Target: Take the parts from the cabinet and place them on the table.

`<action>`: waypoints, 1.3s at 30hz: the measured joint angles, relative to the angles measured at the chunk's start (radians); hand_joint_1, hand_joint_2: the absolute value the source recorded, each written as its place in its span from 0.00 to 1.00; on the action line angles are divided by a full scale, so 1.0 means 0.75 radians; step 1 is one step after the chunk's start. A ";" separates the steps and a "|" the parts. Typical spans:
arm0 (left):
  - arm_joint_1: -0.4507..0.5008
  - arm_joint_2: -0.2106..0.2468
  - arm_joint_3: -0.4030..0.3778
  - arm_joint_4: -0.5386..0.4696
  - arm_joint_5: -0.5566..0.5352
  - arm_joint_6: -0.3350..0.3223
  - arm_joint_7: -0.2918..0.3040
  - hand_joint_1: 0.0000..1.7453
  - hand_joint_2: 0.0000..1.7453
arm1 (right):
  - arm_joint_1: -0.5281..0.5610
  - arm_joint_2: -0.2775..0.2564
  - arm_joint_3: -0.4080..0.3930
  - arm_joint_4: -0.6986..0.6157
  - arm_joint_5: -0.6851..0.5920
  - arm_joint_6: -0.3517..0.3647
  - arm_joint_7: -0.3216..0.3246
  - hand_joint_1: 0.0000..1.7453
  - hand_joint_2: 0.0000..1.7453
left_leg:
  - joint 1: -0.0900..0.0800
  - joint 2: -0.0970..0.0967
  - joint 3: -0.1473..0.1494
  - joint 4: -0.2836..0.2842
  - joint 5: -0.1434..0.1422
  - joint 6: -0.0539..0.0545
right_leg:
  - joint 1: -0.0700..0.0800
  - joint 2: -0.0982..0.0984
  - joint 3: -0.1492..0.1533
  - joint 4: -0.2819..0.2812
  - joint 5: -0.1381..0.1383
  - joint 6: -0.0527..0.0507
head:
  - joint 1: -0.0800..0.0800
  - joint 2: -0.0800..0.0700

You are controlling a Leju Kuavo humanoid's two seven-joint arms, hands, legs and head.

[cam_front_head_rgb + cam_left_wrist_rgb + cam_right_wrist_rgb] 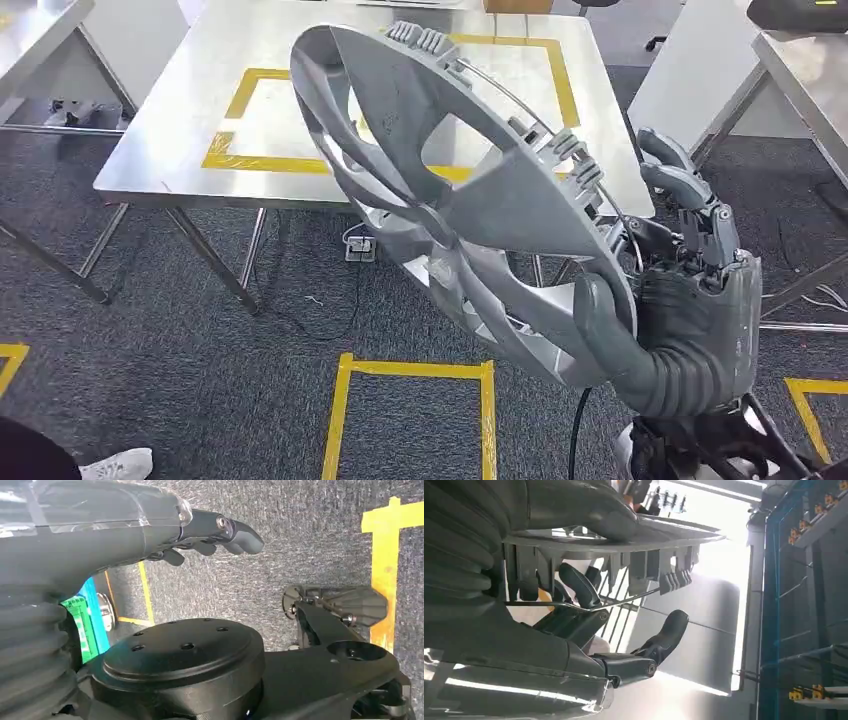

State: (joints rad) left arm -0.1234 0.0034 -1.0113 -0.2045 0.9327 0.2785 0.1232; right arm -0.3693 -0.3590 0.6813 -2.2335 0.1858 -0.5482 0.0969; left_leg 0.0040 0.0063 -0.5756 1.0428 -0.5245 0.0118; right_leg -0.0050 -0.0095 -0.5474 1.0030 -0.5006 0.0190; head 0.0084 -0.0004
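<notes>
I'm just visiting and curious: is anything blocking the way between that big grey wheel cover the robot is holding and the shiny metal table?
Nothing visible does. The right hand grips the grey plastic wheel cover in the air before the steel table, whose yellow-taped rectangle looks bare where visible; the cover hides part of it.

Dark grey carpet (200, 340) is being seen across the floor, marked by a yellow tape square (412, 400) and further tape corners at both sides. A white shoe (118, 465) is being shown at the lower left (its wearer cannot be made out). A small socket box (361, 247) with cables is being seen lying under the table. Blue shelving (804, 600) is being shown in the right wrist view.
</notes>
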 joint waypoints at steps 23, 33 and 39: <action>-0.004 -0.005 -0.001 0.000 -0.002 0.000 0.005 0.00 1.00 | 0.006 -0.001 -0.005 -0.003 0.004 -0.004 -0.002 1.00 1.00 | -0.006 -0.001 0.068 -0.021 -0.057 -0.018 | -0.007 0.003 -0.045 -0.002 0.041 -0.031 | 0.006 0.000; -0.003 -0.003 0.000 0.000 -0.002 -0.001 0.004 0.00 1.00 | 0.008 0.000 -0.003 -0.004 0.004 -0.007 -0.005 1.00 1.00 | 0.019 0.005 -0.069 0.066 0.046 -0.078 | -0.025 0.012 0.018 0.017 -0.033 0.004 | -0.017 0.000; -0.003 -0.001 0.000 0.000 -0.002 0.000 0.005 0.00 1.00 | 0.006 -0.001 -0.005 -0.004 0.004 -0.007 -0.008 1.00 1.00 | 0.020 0.001 -0.033 0.023 0.010 -0.003 | -0.027 0.011 0.002 0.074 -0.077 0.030 | 0.002 0.000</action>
State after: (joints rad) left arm -0.1257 0.0027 -1.0113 -0.2045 0.9316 0.2785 0.1267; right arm -0.3650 -0.3593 0.6775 -2.2366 0.1888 -0.5535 0.0908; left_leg 0.0191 0.0067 -0.6007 1.0599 -0.5173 0.0093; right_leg -0.0254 -0.0011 -0.5463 1.0587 -0.5582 0.0415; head 0.0099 -0.0004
